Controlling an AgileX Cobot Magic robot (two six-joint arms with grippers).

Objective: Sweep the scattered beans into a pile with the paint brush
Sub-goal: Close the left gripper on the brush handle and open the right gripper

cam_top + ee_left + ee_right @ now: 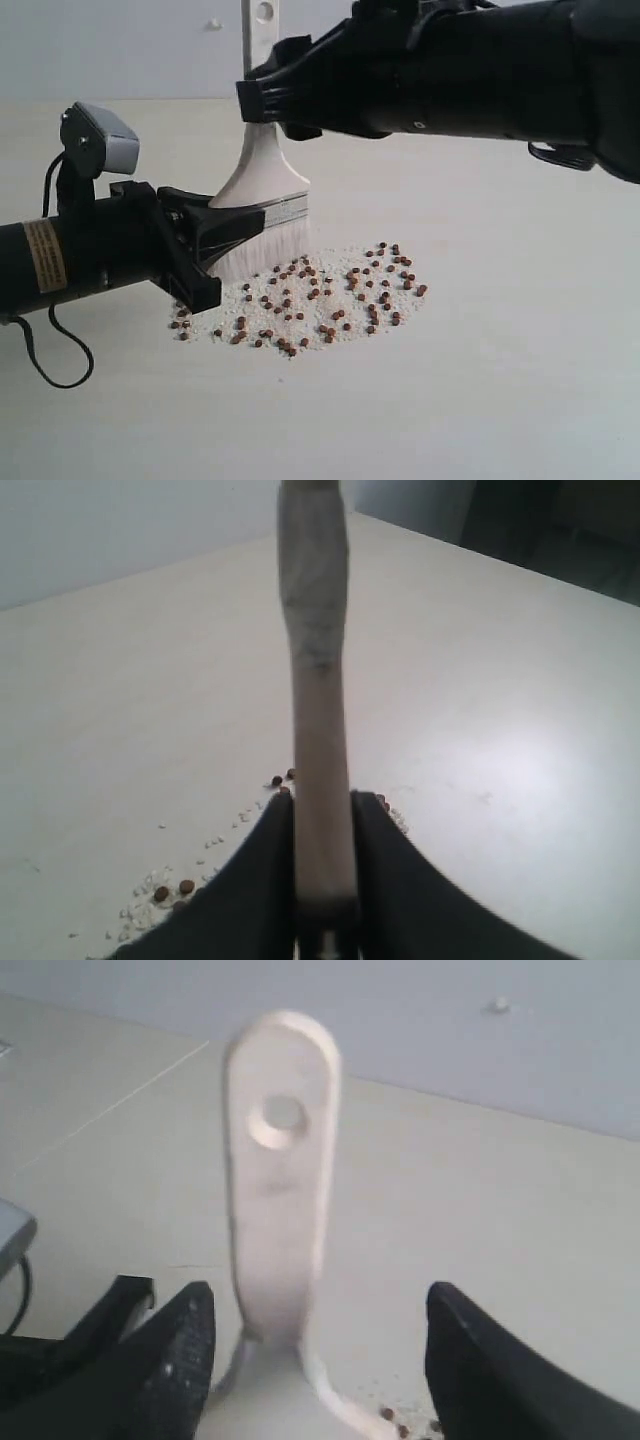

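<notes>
The paint brush [262, 185] is held upright above the table, its off-white bristles clear of the beans [330, 290]. The reddish-brown beans lie in a loose, hand-wide pile [300, 300] mixed with whitish crumbs. My left gripper [225, 235] is shut on the brush at its silver ferrule; in the left wrist view the jaws [322, 820] clamp the brush [318, 680] edge-on. My right gripper [262, 100] is open around the upper handle, not touching it. In the right wrist view the handle [282, 1160], with its hole, stands between the spread fingers [320, 1300].
Pale bare table [500, 380] surrounds the bean patch. A few beans [172, 890] and crumbs show beside the left jaws, and a few beans [400, 1425] below the right jaws. A grey camera [100, 135] and a black cable [40, 360] sit on the left arm.
</notes>
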